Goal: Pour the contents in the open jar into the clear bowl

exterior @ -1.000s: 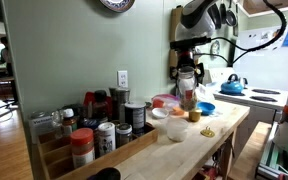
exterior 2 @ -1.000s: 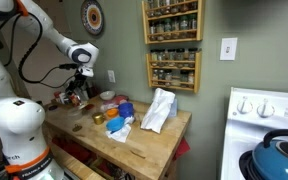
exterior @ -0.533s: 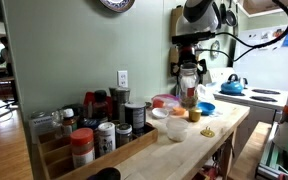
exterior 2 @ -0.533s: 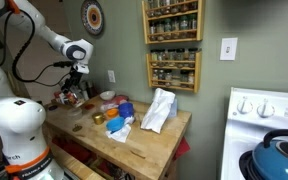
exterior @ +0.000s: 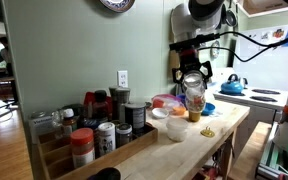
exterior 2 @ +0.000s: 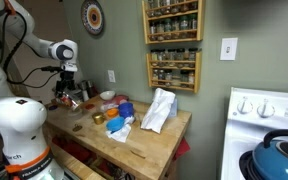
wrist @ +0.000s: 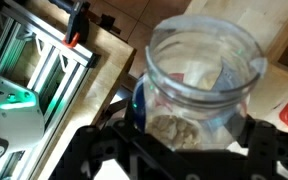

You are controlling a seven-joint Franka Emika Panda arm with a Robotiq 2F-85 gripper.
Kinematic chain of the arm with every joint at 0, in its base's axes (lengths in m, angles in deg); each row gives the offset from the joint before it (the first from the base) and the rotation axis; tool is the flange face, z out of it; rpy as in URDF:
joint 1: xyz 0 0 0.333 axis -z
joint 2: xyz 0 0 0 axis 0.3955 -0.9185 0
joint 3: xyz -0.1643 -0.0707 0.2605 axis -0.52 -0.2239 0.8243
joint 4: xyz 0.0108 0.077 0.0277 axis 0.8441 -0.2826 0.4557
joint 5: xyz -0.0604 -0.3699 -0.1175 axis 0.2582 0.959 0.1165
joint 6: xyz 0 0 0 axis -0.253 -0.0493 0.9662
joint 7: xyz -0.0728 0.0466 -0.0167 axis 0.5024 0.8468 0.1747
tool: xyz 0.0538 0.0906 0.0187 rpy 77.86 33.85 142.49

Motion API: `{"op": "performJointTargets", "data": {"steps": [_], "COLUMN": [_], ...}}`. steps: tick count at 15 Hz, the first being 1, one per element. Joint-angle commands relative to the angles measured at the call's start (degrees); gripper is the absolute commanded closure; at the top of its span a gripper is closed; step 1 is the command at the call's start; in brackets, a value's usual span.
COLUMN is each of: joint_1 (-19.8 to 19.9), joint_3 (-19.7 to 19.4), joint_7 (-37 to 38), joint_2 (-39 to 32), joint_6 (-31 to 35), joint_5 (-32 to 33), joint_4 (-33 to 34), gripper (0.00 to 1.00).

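My gripper point(exterior: 193, 82) is shut on the open jar point(exterior: 194, 96), a clear narrow jar held tilted above the wooden counter. In the wrist view the jar point(wrist: 199, 70) fills the frame between my black fingers point(wrist: 189, 145), with pale crumbly contents at its bottom. The gripper point(exterior 2: 66, 84) and jar point(exterior 2: 69, 98) also show at the counter's far left in an exterior view. The clear bowl point(exterior: 159, 114) sits on the counter, just left of the jar in the other exterior view. A whitish cup point(exterior: 176, 129) stands in front of it.
A blue bowl point(exterior: 206, 108), a small amber jar point(exterior: 194, 115) and a red-lidded container point(exterior: 165, 101) crowd around the held jar. Spice jars point(exterior: 94, 135) line a rack along the wall. A crumpled white bag point(exterior 2: 159, 110) lies on the counter, and a stove with a blue kettle point(exterior 2: 282, 158) stands beside it.
The arm has carried the jar sideways along the counter, slightly right in one exterior view and left in the other. The grip stays shut.
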Motion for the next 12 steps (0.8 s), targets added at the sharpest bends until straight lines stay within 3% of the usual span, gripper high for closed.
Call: {"op": "performJointTargets", "data": {"steps": [1, 5, 12], "joint_1": [-1.7, -2.2, -3.8], "joint_3": [3.6, 6.1, 9.2], "joint_7": [11.7, 24.3, 42.7], "joint_2": [1.3, 0.0, -3.7], "joint_6": [2.2, 5.1, 3.5], "joint_5": [8.9, 18.3, 34.9], "joint_4": [-1.0, -0.5, 0.3], "gripper": [0.39, 0.39, 0.39]}}
